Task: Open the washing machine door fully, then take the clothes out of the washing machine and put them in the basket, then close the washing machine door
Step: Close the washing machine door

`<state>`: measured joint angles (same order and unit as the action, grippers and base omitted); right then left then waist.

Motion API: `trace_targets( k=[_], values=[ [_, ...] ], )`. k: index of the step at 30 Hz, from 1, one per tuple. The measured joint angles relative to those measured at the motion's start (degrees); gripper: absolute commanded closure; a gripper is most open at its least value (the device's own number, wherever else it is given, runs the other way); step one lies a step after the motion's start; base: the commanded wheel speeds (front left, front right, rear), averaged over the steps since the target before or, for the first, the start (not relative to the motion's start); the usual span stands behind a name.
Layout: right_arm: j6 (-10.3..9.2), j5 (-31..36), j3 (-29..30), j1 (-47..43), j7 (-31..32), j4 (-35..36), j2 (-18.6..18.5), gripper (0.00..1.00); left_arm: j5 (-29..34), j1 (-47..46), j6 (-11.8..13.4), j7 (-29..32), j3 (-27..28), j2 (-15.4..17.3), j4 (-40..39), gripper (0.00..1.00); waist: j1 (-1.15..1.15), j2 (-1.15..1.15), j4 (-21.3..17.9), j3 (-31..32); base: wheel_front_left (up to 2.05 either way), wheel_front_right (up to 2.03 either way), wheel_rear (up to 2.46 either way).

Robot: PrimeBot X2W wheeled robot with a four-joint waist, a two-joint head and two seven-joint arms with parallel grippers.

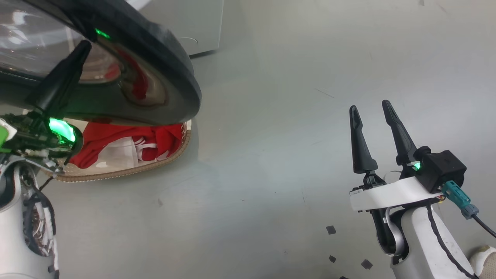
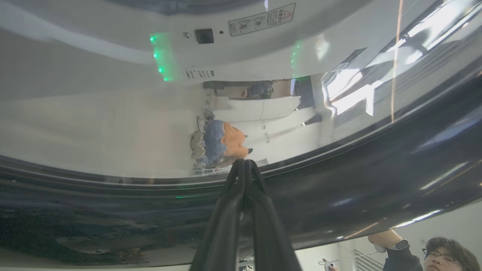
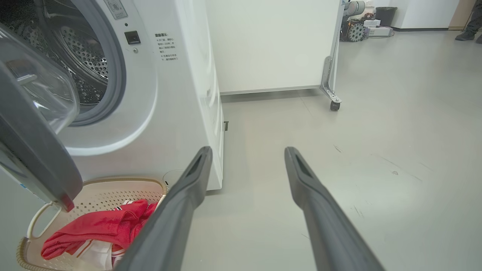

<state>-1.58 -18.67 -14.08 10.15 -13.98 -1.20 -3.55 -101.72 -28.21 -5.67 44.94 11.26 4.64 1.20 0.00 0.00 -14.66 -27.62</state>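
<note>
The left fingers (image 2: 226,222) are pressed tight together with nothing between them. Their joined tip appears to rest on the outer face of the washing machine door (image 1: 174,66), just where the glossy black rim meets the bulging glass. The door hangs part-way open over the basket (image 3: 105,195), which stands on the floor (image 1: 290,116) against the front of the washing machine (image 3: 180,94). The clothes (image 3: 98,229) are heaped inside the basket, and the steel drum (image 3: 83,49) looks empty as far as it shows. So the step in hand is, by my reading, the closing push. To do it well, use the joined fingers as one blunt pusher and bear on the rim rather than the slippery glass. Press on the side away from the hinge and follow the door's arc — not a straight line — until the latch catches. The door looks set to swing above the basket's rim, but that is worth watching. The right fingers (image 1: 360,147) stand wide apart and hold nothing, out over the floor and well apart from the door — best left out of it. Counted: one door, one machine, one basket, one red garment with a white part, two sets of fingers, and one person (image 2: 444,256) at the corner of the left wrist view.
</note>
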Motion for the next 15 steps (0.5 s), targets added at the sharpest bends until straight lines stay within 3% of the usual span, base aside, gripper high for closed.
trace_targets(
  k=[15],
  values=[
    [0.44, -0.9, -0.2, 2.4, -0.2, -1.2, 0.4, 0.0, 4.1, -12.5, 0.3, -6.0, 0.9, 0.5, 7.0, 1.0, 0.0, 0.0, -3.6, -4.6, 0.0, 0.0, 0.0]
  ],
)
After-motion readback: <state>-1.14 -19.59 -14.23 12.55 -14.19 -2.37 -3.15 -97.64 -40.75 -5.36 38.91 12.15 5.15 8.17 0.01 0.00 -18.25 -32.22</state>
